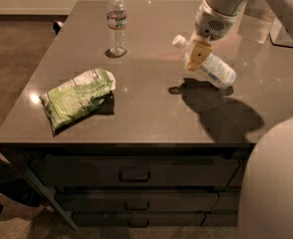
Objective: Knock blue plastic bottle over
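Upper right of the frame: gripper at the end of the pale arm, low over the dark tabletop and right up against the blue plastic bottle, tan tip crossing it just below the neck. Cannot tell how far open the claw is, nor whether it has real hold of the bottle or merely presses on it. Bottle in the right half of the tabletop, far from upright: tipped steeply, white cap toward the upper left, base toward the lower right, broad shadow spreading just below. Hard to say whether it lies fully on the surface or hangs propped at an angle with the cap end raised. Upper left of centre, well apart from all this: slimmer clear bottle, upright and untouched. Left of centre: green bag, flat on the top. Looks, as a judgement, mostly done: the tipping itself achieved. Left to do, most likely: letting the bottle settle flat on its side, then drawing the gripper clear without rolling the bottle toward the right edge.
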Robot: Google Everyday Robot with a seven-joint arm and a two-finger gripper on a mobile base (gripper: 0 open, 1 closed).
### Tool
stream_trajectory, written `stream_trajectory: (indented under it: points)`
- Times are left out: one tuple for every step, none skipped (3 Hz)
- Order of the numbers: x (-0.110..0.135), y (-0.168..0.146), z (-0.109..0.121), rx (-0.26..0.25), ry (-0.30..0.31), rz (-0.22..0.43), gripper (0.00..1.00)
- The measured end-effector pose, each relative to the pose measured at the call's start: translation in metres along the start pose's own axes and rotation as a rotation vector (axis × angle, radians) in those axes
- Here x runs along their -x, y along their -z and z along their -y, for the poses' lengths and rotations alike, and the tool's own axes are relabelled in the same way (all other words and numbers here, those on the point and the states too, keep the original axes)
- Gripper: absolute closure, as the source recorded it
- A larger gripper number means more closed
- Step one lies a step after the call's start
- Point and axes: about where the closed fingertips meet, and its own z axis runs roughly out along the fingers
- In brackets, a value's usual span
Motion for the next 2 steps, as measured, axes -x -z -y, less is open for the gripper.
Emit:
stream_trajectory:
  points:
    - [0.0016, -0.0141, -0.0068, 0.027, 0.027, -0.007, 0.05]
    - [-0.0021, -0.0223, -0.0132, 0.027, 0.013, 0.011, 0.0]
